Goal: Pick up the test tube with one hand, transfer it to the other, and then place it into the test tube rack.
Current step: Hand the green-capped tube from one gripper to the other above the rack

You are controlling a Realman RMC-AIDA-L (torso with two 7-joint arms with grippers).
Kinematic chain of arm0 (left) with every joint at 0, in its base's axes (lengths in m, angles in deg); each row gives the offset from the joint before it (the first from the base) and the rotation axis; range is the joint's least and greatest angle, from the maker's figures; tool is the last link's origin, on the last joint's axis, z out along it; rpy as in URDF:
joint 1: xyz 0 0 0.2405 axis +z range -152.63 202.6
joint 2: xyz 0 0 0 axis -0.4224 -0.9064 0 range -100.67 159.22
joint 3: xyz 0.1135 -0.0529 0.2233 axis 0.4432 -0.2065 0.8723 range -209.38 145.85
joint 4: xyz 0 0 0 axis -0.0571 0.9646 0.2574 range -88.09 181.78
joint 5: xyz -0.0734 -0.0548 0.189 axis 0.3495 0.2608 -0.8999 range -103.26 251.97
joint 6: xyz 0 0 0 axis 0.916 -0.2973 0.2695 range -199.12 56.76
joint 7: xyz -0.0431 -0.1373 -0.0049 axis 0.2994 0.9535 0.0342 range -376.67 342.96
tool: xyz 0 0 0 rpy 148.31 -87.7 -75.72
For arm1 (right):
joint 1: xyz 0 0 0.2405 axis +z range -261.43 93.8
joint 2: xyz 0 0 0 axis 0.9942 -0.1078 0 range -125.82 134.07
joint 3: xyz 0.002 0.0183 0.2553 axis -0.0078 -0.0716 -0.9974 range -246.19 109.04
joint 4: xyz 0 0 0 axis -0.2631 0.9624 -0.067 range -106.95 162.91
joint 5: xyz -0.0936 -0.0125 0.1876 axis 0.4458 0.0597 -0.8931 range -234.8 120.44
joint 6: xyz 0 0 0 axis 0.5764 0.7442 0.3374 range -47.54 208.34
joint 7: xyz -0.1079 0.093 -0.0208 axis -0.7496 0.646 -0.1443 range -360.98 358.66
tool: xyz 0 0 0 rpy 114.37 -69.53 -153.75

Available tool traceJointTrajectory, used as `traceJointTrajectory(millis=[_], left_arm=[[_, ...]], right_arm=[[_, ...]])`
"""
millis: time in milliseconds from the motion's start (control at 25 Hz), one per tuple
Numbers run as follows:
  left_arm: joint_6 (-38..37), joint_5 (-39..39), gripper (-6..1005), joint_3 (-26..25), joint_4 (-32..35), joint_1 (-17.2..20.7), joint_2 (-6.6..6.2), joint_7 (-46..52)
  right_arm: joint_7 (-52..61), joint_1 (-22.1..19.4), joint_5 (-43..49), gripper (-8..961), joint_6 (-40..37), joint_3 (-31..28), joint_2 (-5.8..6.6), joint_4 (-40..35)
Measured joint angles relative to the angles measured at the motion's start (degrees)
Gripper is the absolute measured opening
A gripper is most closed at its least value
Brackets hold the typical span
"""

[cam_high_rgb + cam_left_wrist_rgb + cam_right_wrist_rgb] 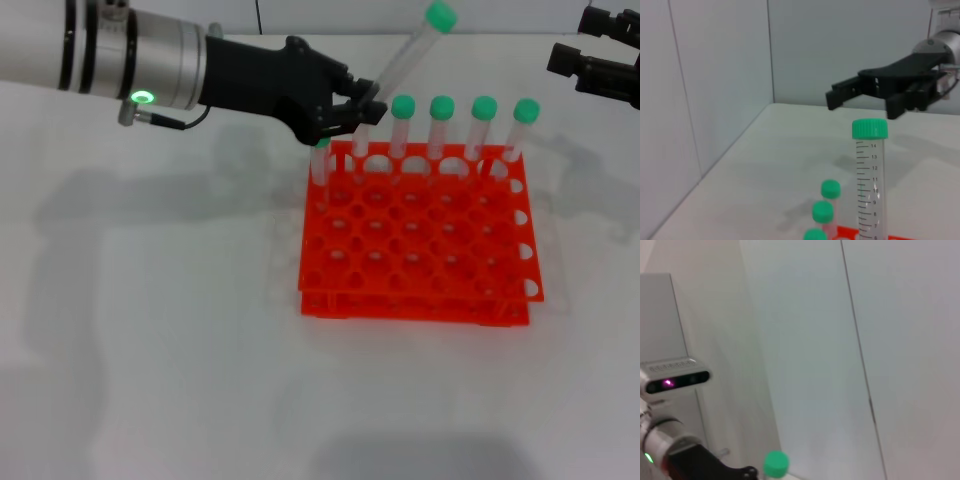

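My left gripper (350,110), on the arm with the glowing green ring, is shut on the lower part of a test tube (405,52). It holds the tube tilted, green cap up and to the right, above the back left corner of the orange test tube rack (415,300). The left wrist view shows this tube (870,185) close up, with my right gripper (860,102) beyond it, open and empty. In the head view my right gripper (572,40) is at the far right, above and behind the rack. The tube's green cap (776,463) shows in the right wrist view.
Several green-capped tubes (441,125) stand in the rack's back row, and one more (320,165) at its left edge, right under my left gripper. Walls (715,75) stand behind and beside the white table (150,350).
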Motion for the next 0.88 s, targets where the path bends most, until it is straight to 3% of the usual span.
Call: traceJointTrajectory(millis=[280, 440, 680, 880], left_arm=[[0.95, 0.2, 210, -0.13, 0.0, -1.7, 0.42, 0.1], [1.46, 0.24, 211, -0.05, 0.0, -2.27, 0.93, -0.07], [1.63, 0.75, 213, -0.15, -0.01, -2.47, 1.13, -0.04], [1.63, 0.84, 214, -0.18, -0.01, -2.54, 1.21, -0.04]], right_arm=[[-1.0, 1.38, -4.61, 868, -1.9, 0.13, -0.2, 5.25], [-3.61, 2.44, -6.47, 868, -2.28, 0.01, -1.39, 8.12], [-8.49, 4.32, -7.7, 868, -1.94, 0.27, -4.32, 10.7], [-10.28, 6.5, -8.68, 868, -2.66, 0.22, -4.35, 14.64]])
